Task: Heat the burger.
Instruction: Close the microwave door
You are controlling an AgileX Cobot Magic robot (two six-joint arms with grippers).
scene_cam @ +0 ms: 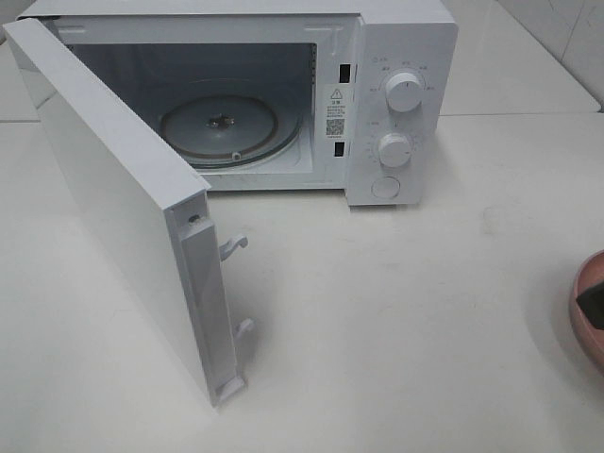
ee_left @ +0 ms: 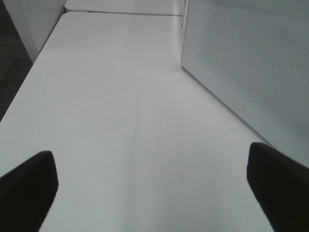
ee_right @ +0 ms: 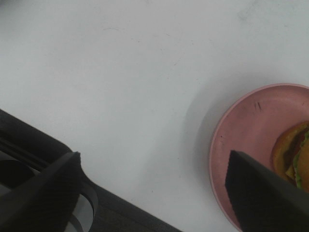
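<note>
The burger (ee_right: 295, 159) sits on a pink plate (ee_right: 246, 130). Only its orange-brown bun edge and some green lettuce show, beside one dark finger (ee_right: 263, 193) of my right gripper. My right gripper (ee_right: 154, 159) hangs open over the bare table next to the plate, holding nothing. In the exterior high view only the plate's rim (scene_cam: 580, 326) shows at the right edge, with a dark shape over it; the burger is out of that view. My left gripper (ee_left: 150, 166) is open and empty above the table, beside the outer face of the microwave door (ee_left: 251, 72).
The white microwave (scene_cam: 401, 104) stands at the back with its door (scene_cam: 123, 208) swung wide open toward the front left. Its glass turntable (scene_cam: 219, 127) carries nothing. Two knobs and a button are on its right panel. White tabletop (scene_cam: 406, 321) lies between microwave and plate.
</note>
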